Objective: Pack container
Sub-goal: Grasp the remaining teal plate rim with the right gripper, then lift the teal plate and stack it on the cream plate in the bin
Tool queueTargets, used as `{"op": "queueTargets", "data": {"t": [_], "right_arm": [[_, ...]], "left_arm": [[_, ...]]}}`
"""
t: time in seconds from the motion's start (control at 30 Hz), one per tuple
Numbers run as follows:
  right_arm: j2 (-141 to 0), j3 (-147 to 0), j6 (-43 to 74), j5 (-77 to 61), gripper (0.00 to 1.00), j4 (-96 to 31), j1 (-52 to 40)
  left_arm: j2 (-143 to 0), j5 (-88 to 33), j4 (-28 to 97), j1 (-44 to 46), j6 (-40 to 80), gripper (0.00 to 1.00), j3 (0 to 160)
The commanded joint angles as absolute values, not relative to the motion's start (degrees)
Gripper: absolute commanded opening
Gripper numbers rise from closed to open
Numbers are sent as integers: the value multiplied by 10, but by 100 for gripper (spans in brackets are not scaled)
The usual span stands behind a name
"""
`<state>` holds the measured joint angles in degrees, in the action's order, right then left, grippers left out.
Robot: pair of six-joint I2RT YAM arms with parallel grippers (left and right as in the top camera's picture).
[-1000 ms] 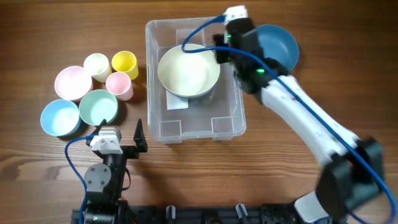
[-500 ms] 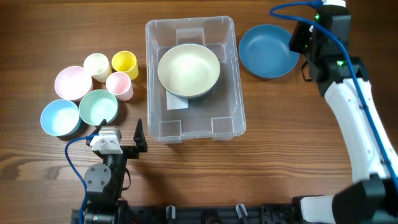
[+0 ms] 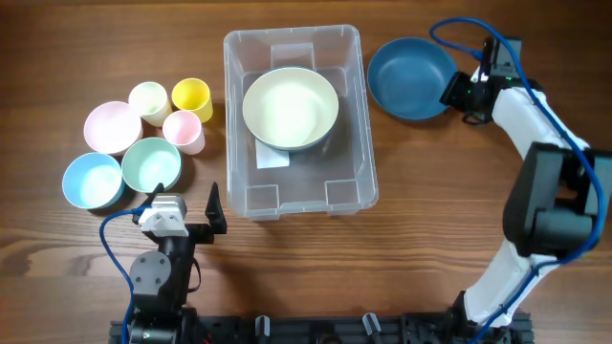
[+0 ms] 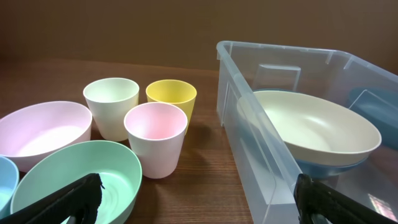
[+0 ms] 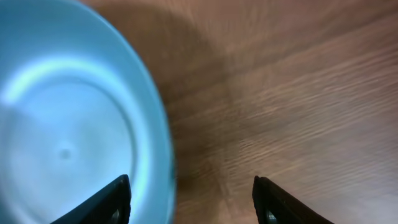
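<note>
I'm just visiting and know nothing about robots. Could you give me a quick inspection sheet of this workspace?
Surface: wooden table, bare grain.
Job's things: clear container holds a cream bowl; dark blue bowl sits outside, on its right.
Clutter: pink bowl, light blue bowl, mint bowl, cream cup, yellow cup, pink cup grouped left of the container.
Tools: left tool open, idle near the table's front; right tool open, fingers either side of the dark blue bowl's rim.
Cables: left blue cable and right blue cable loop by their arms.
Surroundings: plain brown backdrop.
</note>
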<state>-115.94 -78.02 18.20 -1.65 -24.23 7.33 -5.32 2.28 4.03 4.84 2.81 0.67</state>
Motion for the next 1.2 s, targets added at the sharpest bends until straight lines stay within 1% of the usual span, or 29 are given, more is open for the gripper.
{"op": "queueTargets", "data": {"t": [0.0,0.07,0.13,0.17,0.2,0.27,0.33,0.57,0.73,0.87,1.0,1.17], "right_arm": [[-1186,-780,165,-85,61,-229,73],[-1187,-780,165,-84,56,-228,73],[-1187,-780,165,-84,40,-221,73],[-1187,-780,165,-84,34,-220,73],[-1187,-780,165,-84,25,-220,73],[-1187,-780,165,-84,12,-220,73],[-1187,-780,165,-84,5,-220,73],[-1186,-780,165,-47,4,-243,74],[-1134,-780,165,-17,4,-262,91],[-1031,-780,162,-17,4,-270,106],[-918,-780,150,-18,4,-270,103],[-804,-780,150,-31,4,-270,66]], "left_arm": [[-53,31,39,46,19,100,3],[-53,31,39,46,19,100,3],[-53,31,39,46,19,100,3],[-53,31,39,46,19,100,3],[-53,31,39,46,19,100,3],[-53,31,39,46,19,100,3],[-53,31,39,46,19,100,3],[-53,31,39,46,19,100,3],[-53,31,39,46,19,100,3],[-53,31,39,46,19,100,3],[-53,31,39,46,19,100,3],[-53,31,39,46,19,100,3]]}}
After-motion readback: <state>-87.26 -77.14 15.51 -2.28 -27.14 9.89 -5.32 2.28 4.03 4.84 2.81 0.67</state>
